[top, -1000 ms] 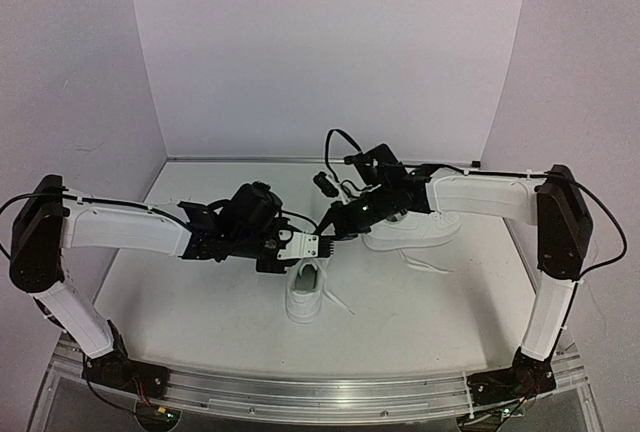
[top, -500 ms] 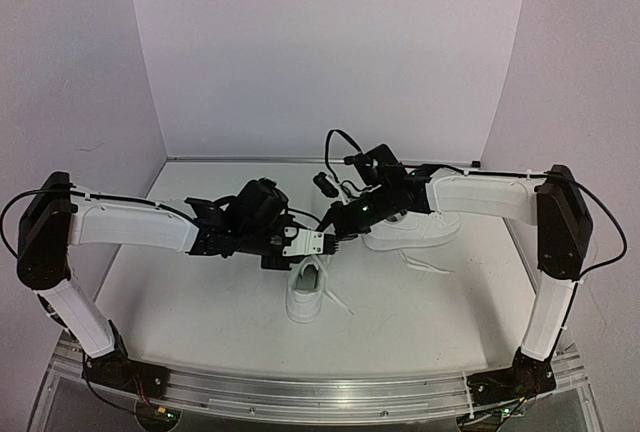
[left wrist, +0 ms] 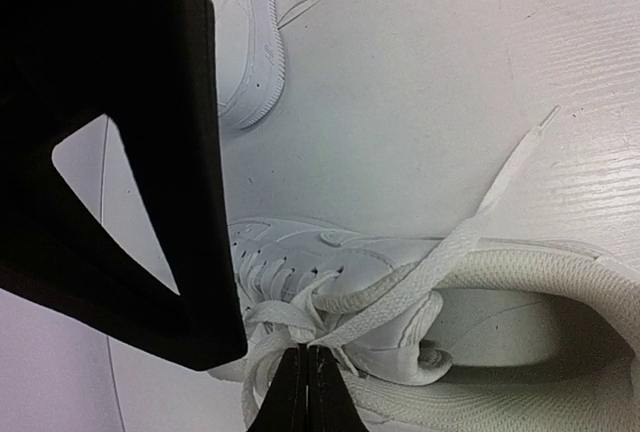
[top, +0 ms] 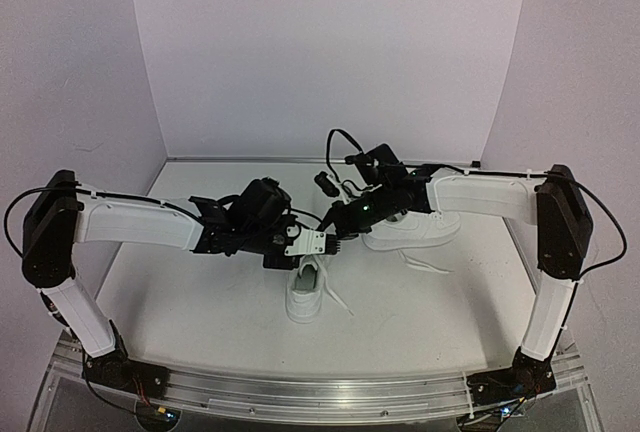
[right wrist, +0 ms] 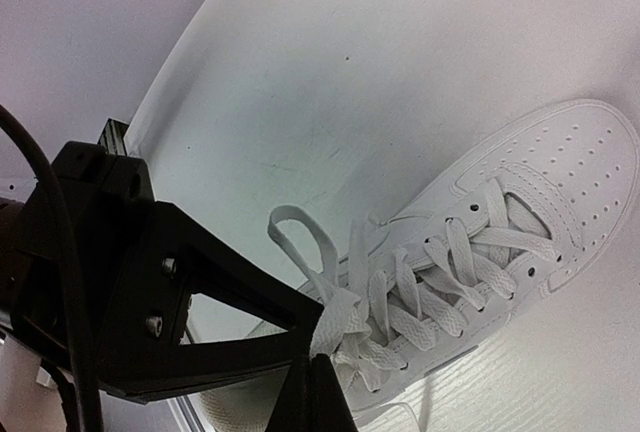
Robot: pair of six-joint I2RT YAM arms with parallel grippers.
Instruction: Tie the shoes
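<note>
Two white shoes lie on the table. The near shoe (top: 304,294) sits in the middle and the second shoe (top: 412,228) lies behind it to the right. Both grippers meet above the near shoe's lacing. My left gripper (top: 323,244) (left wrist: 305,354) is shut, its tips pinching a strand of white lace (left wrist: 400,297) over the tongue. My right gripper (top: 337,231) (right wrist: 318,364) is shut on another bit of lace beside a small upright loop (right wrist: 303,235). The near shoe (right wrist: 520,222) (left wrist: 500,292) fills both wrist views.
A loose lace end (left wrist: 520,157) trails from the near shoe onto the white table (top: 200,302). The second shoe's lace (top: 427,267) lies on the table to the right. The right gripper's black body (left wrist: 130,152) crowds the left wrist view. White walls stand behind and at both sides.
The left gripper's jaws have gone from slightly apart to shut on the lace, and the left arm has edged right. The right arm and both shoes have stayed put.
</note>
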